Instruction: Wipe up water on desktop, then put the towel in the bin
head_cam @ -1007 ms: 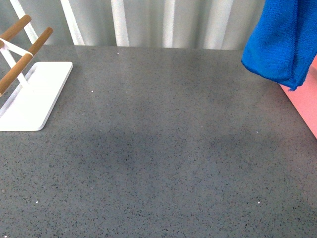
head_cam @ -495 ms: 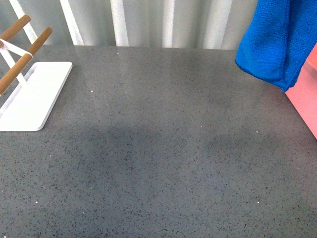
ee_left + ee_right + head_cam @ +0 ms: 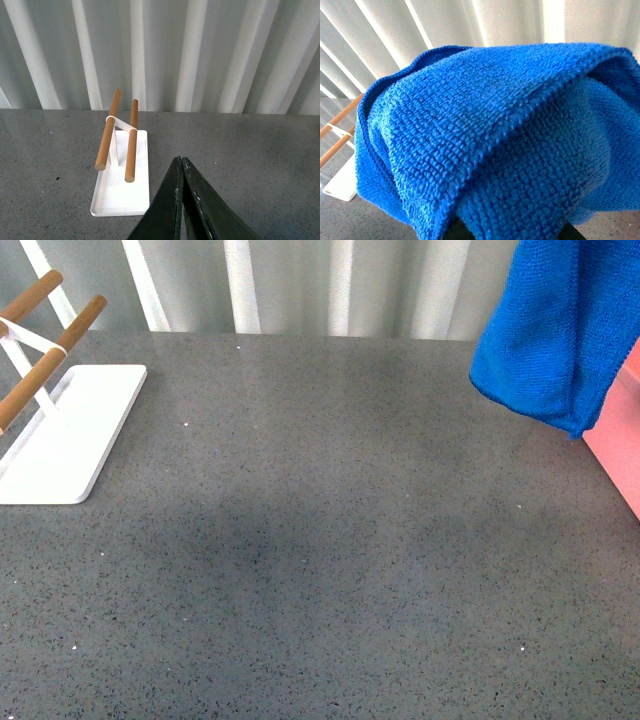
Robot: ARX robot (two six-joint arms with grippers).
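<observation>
The towel hangs in the air at the far right of the front view, clear of the surface. It is a bright blue, fuzzy cloth, folded over on itself so that its lowest corner points downward. That corner overlaps the left wall of the bin in the picture. Only a pink strip of the bin shows at the right edge, and I cannot tell whether the cloth is over its opening or just beside it.

In the right wrist view the towel fills nearly everything, its knitted loops and stitched hem plain to see. The right end effector is clamped on the cloth. Only dark slivers of its fingers show below the bunched fabric.

The left end effector is pinched fully together, its two dark fingers meeting at the tips with nothing between them. It hovers above the surface, near the rack.

The rack stands at the far left of the surface on a flat white base, with tilted wooden bars joined by a white band. A darker patch spreads across the middle of the grey speckled surface; whether it is damp or shadow I cannot tell. A white ribbed wall closes off the far side.
</observation>
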